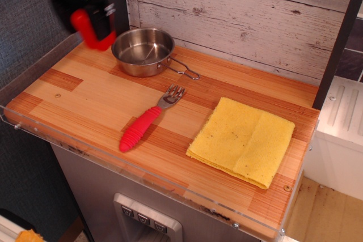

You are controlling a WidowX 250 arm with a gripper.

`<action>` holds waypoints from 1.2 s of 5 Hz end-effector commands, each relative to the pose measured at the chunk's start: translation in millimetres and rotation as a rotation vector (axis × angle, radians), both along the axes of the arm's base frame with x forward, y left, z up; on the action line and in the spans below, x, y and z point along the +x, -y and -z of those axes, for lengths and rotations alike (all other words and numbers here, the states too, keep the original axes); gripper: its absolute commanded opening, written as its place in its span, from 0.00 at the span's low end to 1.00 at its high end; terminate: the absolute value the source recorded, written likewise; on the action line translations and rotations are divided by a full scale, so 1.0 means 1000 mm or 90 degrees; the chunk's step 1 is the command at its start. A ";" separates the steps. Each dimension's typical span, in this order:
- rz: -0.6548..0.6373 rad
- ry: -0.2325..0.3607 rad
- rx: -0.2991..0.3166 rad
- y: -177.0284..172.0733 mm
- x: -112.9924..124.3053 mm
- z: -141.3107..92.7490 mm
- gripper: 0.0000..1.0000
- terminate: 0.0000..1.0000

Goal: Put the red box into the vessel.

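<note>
My gripper (89,26) is at the far left, lifted above the wooden counter and motion-blurred. It is shut on the red box, a glossy red toy pepper held between its black fingers; the stem is hidden. The vessel (143,51), a small round steel pan with a wire loop handle pointing right, stands empty on the counter just right of the gripper. The pepper hangs beside the pan's left rim, not over it.
A red-handled fork (147,121) lies at the counter's middle. A folded yellow cloth (243,140) lies at the right. A dark post (115,1) stands just behind the gripper, with a plank wall behind. A clear lip (85,151) edges the front.
</note>
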State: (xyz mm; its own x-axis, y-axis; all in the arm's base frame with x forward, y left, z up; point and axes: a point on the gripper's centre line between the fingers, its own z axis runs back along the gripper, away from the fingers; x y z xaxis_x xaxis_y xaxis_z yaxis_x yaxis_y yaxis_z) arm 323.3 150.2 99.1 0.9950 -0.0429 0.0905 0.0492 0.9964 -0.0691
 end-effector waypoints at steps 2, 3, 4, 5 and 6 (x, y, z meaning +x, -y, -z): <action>-0.013 0.011 0.020 0.027 0.061 0.014 0.00 0.00; -0.018 -0.005 0.023 0.022 0.058 0.027 0.00 0.00; -0.023 -0.019 0.022 0.014 0.054 0.036 1.00 0.00; -0.024 -0.009 0.018 0.012 0.052 0.034 1.00 0.00; -0.027 0.019 0.024 0.012 0.045 0.016 1.00 0.00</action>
